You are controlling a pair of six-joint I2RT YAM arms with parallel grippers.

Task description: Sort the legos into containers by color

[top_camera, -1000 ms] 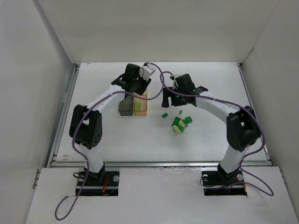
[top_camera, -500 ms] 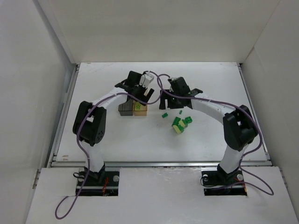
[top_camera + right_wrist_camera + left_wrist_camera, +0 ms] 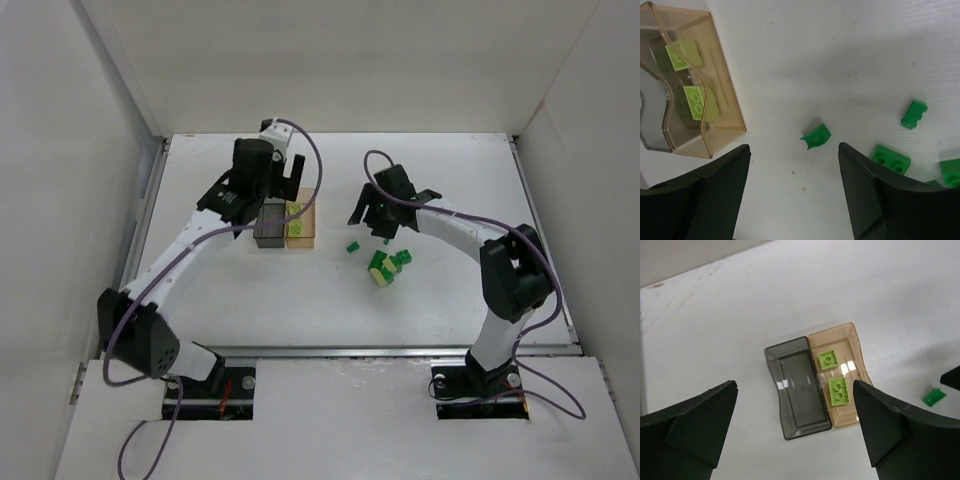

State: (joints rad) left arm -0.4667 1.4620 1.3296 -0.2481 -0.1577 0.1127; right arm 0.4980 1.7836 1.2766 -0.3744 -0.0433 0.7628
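Observation:
The smoky grey container (image 3: 802,390) and the amber container (image 3: 852,347) stand side by side; in the top view they are the grey (image 3: 270,226) and the amber (image 3: 301,224). Two pale green legos (image 3: 827,359) (image 3: 839,391) lie in the amber one, and I see nothing in the grey one. My left gripper (image 3: 795,385) hangs open high above both, holding nothing. My right gripper (image 3: 794,147) is open over bare table, with a small dark green lego (image 3: 816,136) just ahead of its gap. More dark green legos (image 3: 914,114) (image 3: 890,158) lie to its right.
A small heap of green and pale bricks (image 3: 381,268) lies near the right arm's forearm. White walls (image 3: 120,150) close in the table on the left, back and right. The amber container (image 3: 715,90) sits left of the right gripper.
The left gripper has opened and risen back to the left, away from the amber container, where a second pale green lego now lies. The right jaws have narrowed a little.

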